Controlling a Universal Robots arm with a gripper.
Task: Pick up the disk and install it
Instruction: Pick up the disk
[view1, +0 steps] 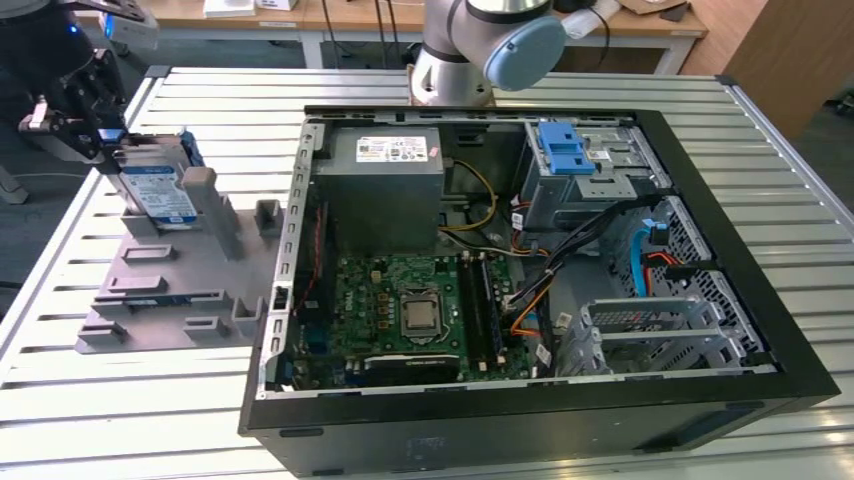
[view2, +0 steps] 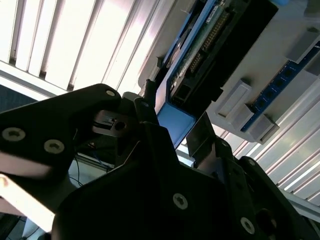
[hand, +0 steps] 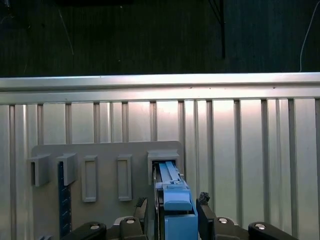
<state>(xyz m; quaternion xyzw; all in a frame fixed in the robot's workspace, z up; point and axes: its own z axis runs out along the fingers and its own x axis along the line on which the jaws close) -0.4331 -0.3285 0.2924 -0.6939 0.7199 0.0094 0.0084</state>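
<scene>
The disk (view1: 154, 187) stands on edge in a slot of the grey fixture plate (view1: 160, 300) at the exterior view's left, silver with a white-and-blue label and blue rails. My gripper (view1: 91, 128) is at its upper end. In the first wrist view the disk's blue rail (hand: 176, 202) lies between my fingertips (hand: 143, 206), which have not yet closed on it. In the second wrist view the same blue end (view2: 175, 124) sits between my fingertips (view2: 172, 117), with the disk's circuit-board side (view2: 207, 42) beyond it. The disk's lower end is still in the slot.
An open computer case (view1: 534, 250) lies on the slatted metal table (view1: 120, 420), with a blue drive bay (view1: 567, 150), a grey power-supply box (view1: 387, 165) and a green motherboard (view1: 414, 305) inside. The arm's base (view1: 461, 50) stands behind the case. The fixture plate (hand: 105, 150) has several other slots.
</scene>
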